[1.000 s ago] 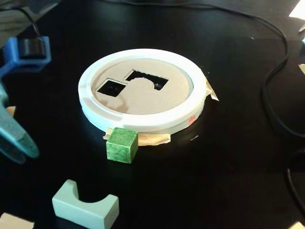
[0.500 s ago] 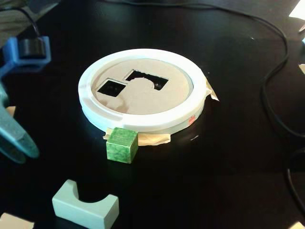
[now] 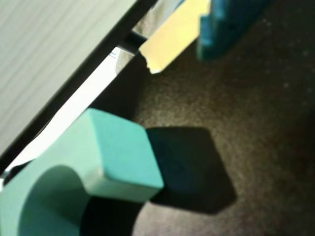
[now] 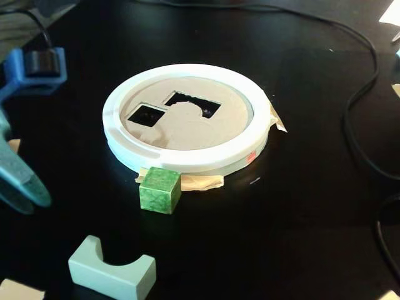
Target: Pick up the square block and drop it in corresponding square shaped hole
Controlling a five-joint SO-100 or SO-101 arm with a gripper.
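The square block [image 4: 160,192], a small mottled green cube, rests on the black table just in front of the white ring [image 4: 187,159] of the round tan board. The square shaped hole [image 4: 147,115] is the dark cut-out at the board's left in the fixed view. My teal gripper [image 4: 31,201] hangs at the far left edge, well left of the cube, its fingertips close together with nothing between them. In the wrist view only one blurred teal finger [image 3: 226,24] shows at the top right. Neither cube nor hole appears there.
A pale mint arched block [image 4: 112,270] lies at the front left, and fills the lower left of the wrist view [image 3: 113,157]. A wider notched cut-out [image 4: 192,104] sits beside the square one. Black cables [image 4: 359,100] run along the right. A blue holder [image 4: 34,69] stands back left.
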